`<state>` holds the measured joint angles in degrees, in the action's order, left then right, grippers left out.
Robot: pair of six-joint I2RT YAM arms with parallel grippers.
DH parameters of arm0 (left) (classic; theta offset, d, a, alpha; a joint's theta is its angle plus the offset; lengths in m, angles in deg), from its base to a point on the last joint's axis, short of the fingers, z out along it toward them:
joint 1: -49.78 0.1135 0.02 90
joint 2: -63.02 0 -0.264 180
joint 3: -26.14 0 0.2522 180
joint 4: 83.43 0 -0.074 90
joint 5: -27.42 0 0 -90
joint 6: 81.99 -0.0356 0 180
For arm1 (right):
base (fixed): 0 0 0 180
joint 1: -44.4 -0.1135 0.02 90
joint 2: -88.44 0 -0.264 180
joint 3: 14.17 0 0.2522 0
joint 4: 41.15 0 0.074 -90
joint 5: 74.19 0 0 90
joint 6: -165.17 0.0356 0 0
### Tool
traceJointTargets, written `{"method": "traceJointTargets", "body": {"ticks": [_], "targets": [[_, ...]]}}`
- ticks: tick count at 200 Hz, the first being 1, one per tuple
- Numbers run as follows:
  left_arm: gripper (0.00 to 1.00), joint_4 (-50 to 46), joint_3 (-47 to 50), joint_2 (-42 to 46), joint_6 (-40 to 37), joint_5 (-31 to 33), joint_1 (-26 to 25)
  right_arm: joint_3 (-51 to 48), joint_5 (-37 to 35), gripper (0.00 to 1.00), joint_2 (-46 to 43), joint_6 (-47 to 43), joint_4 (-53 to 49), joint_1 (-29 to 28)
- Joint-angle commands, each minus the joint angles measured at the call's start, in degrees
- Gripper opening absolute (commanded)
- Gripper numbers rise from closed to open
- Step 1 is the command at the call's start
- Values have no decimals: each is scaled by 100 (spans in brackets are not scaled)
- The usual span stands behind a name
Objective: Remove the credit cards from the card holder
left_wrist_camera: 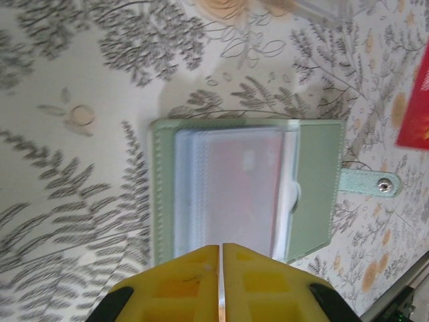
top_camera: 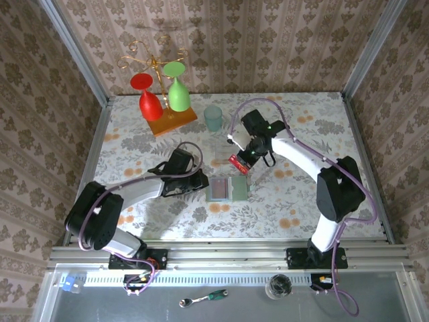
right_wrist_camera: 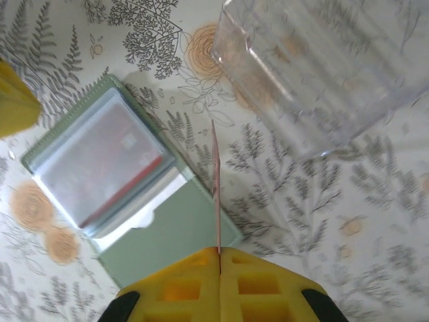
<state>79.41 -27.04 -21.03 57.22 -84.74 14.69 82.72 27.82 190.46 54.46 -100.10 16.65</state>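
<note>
The pale green card holder (top_camera: 238,188) lies open on the table, its clear sleeves (left_wrist_camera: 231,181) showing a reddish card inside (right_wrist_camera: 100,164). My left gripper (left_wrist_camera: 221,247) is slightly open with its tips over the holder's near edge (left_wrist_camera: 161,201); I cannot tell if a sleeve is pinched. It sits at the holder's left side (top_camera: 200,182). My right gripper (right_wrist_camera: 219,249) is shut on a red credit card (right_wrist_camera: 216,181), seen edge-on above the holder's plain green panel (right_wrist_camera: 174,238). From above, that card (top_camera: 236,163) hangs just behind the holder. The same red card shows at the right edge (left_wrist_camera: 417,107).
A clear plastic box (right_wrist_camera: 322,67) stands just behind the holder (top_camera: 223,155). A teal cup (top_camera: 213,117) and a wooden stand with a red and a green glass (top_camera: 164,97) are at the back. Patterned walls close the table in.
</note>
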Motion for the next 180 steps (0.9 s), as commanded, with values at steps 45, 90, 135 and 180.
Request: {"method": "traceJointTargets", "body": {"ticks": [45, 90, 135, 180], "targets": [[12, -73, 468, 561, 97, 185, 230, 2281, -379, 0, 1336, -2393, -1795, -47], [12, -126, 567, 622, 133, 196, 275, 4129, -291, 0, 2579, -2711, -2771, -32], [12, -165, 628, 675, 140, 211, 303, 5235, -286, 0, 3307, -2908, -3170, -16], [12, -187, 664, 644, 113, 192, 385, 5511, -269, 0, 3638, -3119, -3407, 5]]}}
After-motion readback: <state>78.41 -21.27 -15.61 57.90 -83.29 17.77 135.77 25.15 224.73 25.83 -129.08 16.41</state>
